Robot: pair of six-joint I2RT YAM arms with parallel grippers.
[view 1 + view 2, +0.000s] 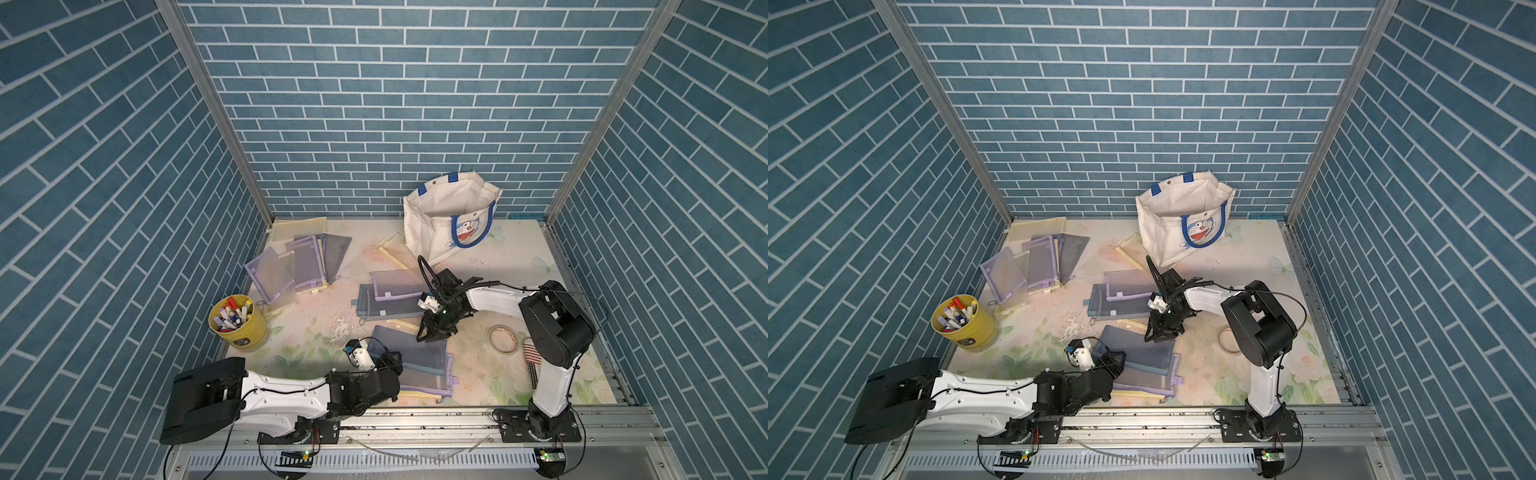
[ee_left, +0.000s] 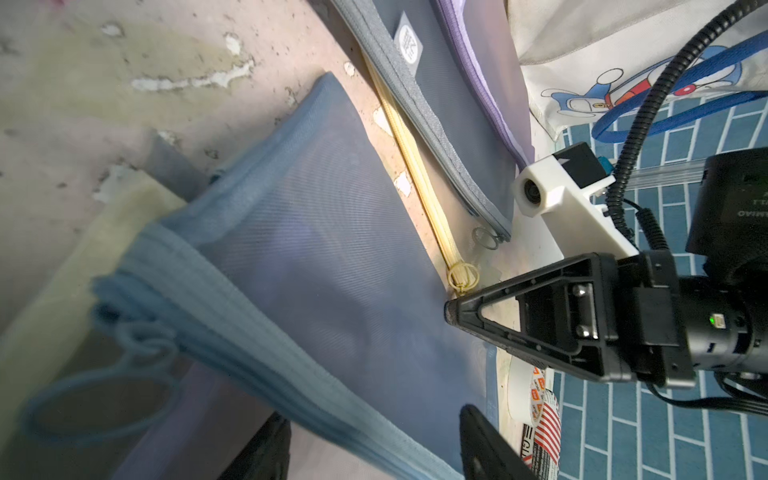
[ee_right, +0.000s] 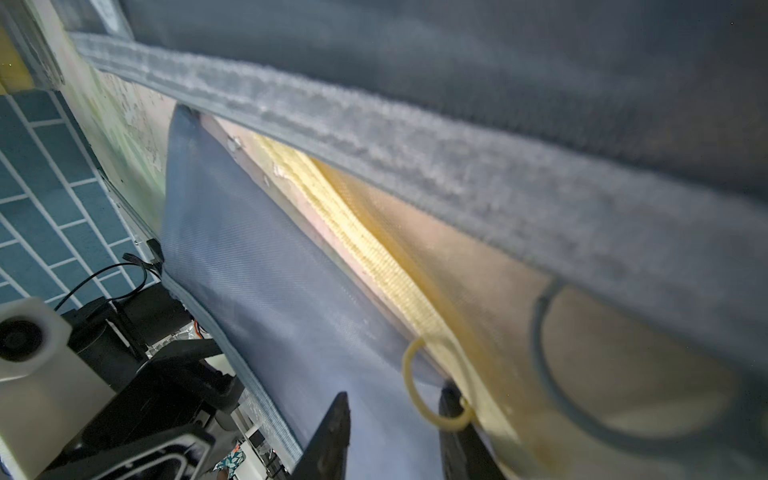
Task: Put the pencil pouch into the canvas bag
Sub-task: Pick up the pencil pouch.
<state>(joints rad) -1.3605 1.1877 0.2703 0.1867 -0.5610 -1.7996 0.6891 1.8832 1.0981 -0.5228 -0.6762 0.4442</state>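
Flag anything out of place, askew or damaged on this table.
The floral table mat is damaged: white flaked patches scar its middle. The canvas bag sags askew by the back wall, mouth gaping. Mesh pouches lie in untidy overlapping heaps at back left. A tape roll lies loose beside the right arm.

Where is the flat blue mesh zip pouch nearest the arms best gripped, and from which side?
Pinch the blue mesh pouch by its zipper hem, coming low from the left arm's side: it lies flat and limp on other pouches, so likely only that raised edge offers a bite.
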